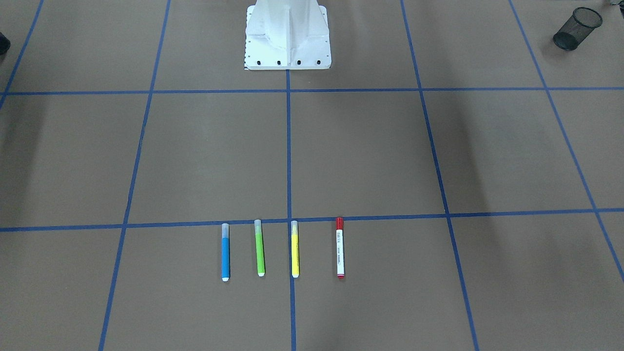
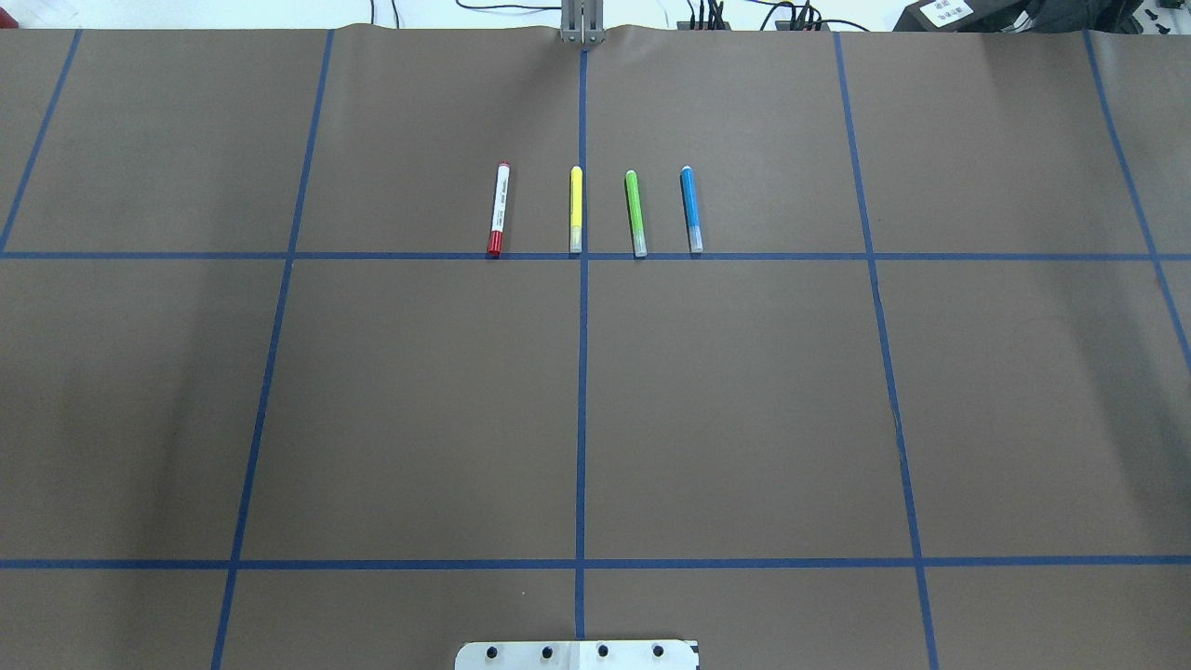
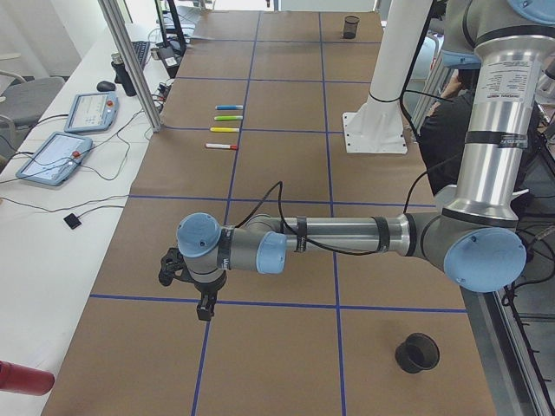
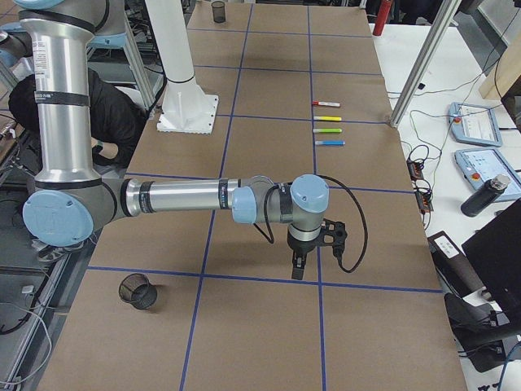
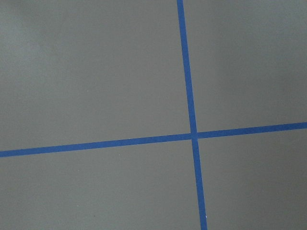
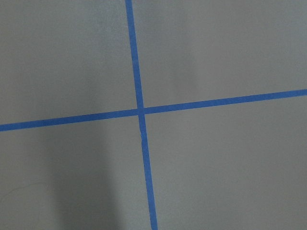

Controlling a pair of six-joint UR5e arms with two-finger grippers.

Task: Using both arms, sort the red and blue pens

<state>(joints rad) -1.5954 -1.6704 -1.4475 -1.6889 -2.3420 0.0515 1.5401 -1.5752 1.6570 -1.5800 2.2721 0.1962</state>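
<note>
Both grippers show only in the side views, with their fingers spread wide open. The left gripper [image 3: 205,305] hangs pointing down over a blue tape crossing near the table's left end. The right gripper [image 4: 298,265] hangs the same way near the right end. Each wrist camera shows only brown paper and crossed tape, with no fingers. A person [image 4: 114,122] in dark clothes bends behind the right arm [image 4: 179,198], partly hidden by it. In the front view a dark object at the left edge is cut off and cannot be identified.

There are two arms, four pens and two black mesh cups. The left cup [image 3: 416,352] sits near the left arm [image 3: 338,236], and the right cup [image 4: 137,292] sits near the right arm.

The pens lie parallel and apart in one row on the side of the table [image 2: 419,409] far from the white base [image 1: 287,36]. Their cap ends touch a tape line. The red marker [image 2: 499,210] lies on the robot's left. Next to it come the yellow highlighter [image 2: 576,209], just beside the centre tape, and then the green highlighter [image 2: 635,212]. The blue highlighter [image 2: 690,208] lies on the right. Bare paper stretches between the pens, the grippers and the cups, all well apart.
</note>
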